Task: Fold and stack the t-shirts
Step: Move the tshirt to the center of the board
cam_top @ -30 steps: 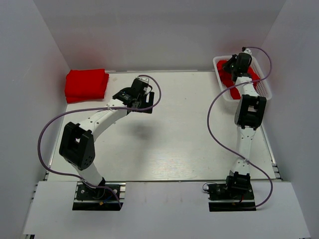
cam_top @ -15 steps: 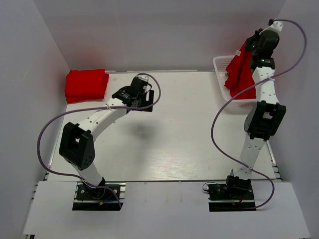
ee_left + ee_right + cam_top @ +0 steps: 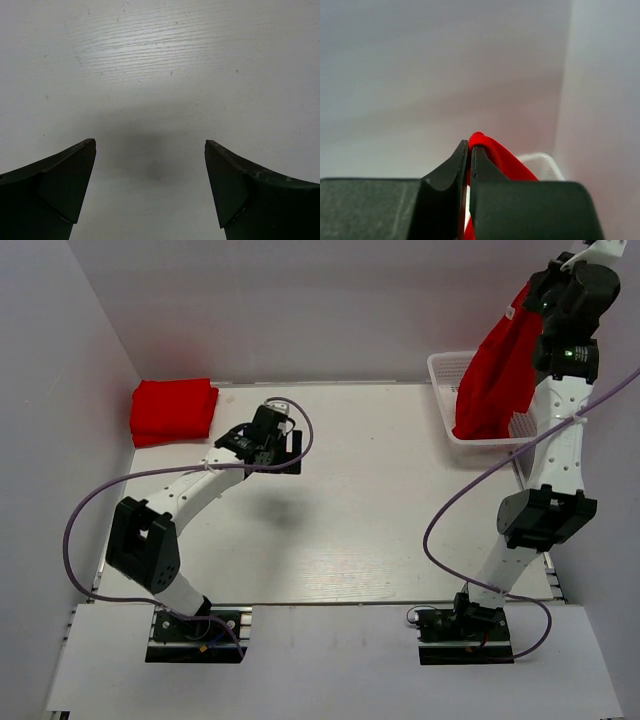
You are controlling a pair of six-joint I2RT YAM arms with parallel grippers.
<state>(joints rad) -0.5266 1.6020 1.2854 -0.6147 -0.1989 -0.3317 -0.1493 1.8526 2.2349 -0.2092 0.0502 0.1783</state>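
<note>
My right gripper (image 3: pixel 535 295) is raised high at the back right and is shut on a red t-shirt (image 3: pixel 497 375), which hangs down from it over the white basket (image 3: pixel 447 368). In the right wrist view the jaws (image 3: pixel 469 147) pinch a fold of the red cloth (image 3: pixel 497 157). A stack of folded red t-shirts (image 3: pixel 173 408) lies at the back left corner of the table. My left gripper (image 3: pixel 283 455) is open and empty, hovering over bare table (image 3: pixel 150 90) right of that stack.
The white mesh basket stands at the table's back right, against the wall. White walls close in the table on the left, back and right. Purple cables loop from both arms.
My right gripper has lifted the red t-shirt up out of the basket, from low inside it to high above it. My left arm has shifted slightly toward me.
</note>
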